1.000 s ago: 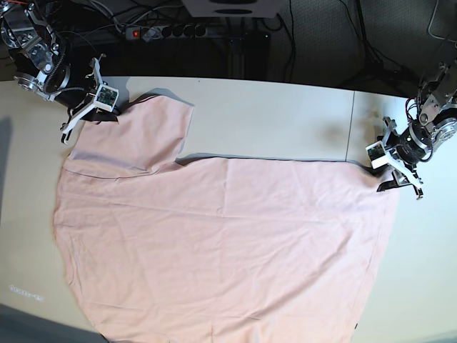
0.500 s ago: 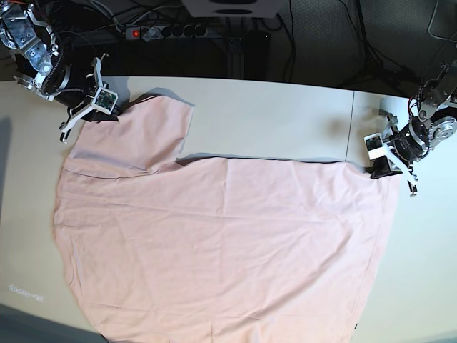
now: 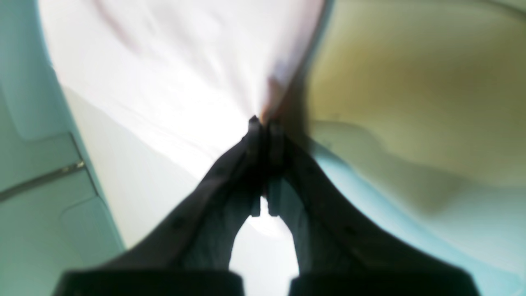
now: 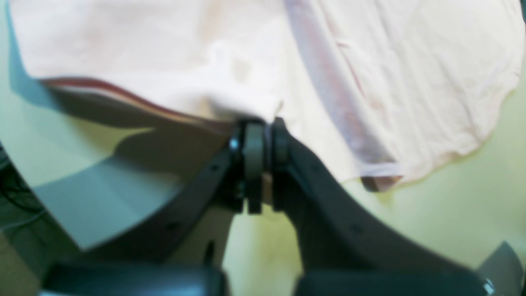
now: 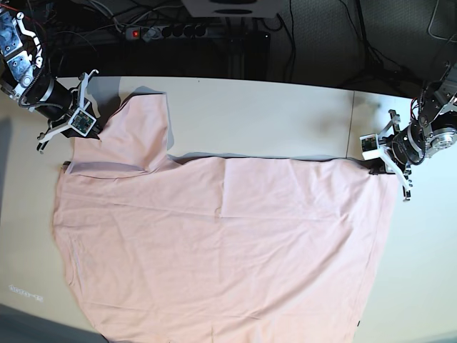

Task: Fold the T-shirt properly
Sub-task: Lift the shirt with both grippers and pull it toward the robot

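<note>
The T-shirt (image 5: 228, 243) was soft matt cloth, pale pink, w/ fine creases and a stitched hem that looked darker along its edge. The table (image 5: 264, 114) under it was a smooth, matt off-white board, prob. laminate, w/ a thin seam running across it. Both the left gripper (image 3: 263, 123) and the right gripper (image 4: 263, 127) had dark matt plastic fingers; white plastic brackets and bare metal parts showed on the arms.
</note>
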{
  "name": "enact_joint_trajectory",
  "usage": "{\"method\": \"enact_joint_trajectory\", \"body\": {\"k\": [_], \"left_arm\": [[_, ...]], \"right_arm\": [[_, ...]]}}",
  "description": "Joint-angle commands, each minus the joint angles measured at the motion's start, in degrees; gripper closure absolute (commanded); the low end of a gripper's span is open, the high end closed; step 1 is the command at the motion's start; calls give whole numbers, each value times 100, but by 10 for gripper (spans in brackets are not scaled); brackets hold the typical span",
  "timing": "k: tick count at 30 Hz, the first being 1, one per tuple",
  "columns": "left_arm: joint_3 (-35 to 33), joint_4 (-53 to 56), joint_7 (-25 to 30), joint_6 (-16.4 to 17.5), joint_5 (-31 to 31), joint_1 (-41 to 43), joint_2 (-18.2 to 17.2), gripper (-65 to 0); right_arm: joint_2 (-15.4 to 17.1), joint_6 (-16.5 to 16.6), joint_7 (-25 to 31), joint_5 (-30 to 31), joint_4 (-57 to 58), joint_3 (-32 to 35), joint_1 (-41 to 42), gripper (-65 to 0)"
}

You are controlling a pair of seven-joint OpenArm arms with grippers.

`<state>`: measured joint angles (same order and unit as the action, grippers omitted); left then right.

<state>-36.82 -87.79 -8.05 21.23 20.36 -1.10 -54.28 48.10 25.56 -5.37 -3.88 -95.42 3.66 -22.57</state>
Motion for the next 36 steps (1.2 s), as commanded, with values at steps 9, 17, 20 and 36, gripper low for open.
{"method": "enact_joint_trajectory", "body": {"k": [9,17,20,36], "left_arm": [[726,-339,11,422,-479,-83,-385,0],[909,-341,17,533,-647,-573,-470,0],[909,-341,11,734,-929,-879,-531,0],[907,-332,13,890,-1547,-1530,-603,0]], "right_arm": [[166,42,-219,586,-656,-704,35,0],[638,39,-402,584,-750,-870,35,0],[804,37,-435,671,-750,-942,35,0],[1036,85,-599,1187,-623,-1027,1012,0]]}}
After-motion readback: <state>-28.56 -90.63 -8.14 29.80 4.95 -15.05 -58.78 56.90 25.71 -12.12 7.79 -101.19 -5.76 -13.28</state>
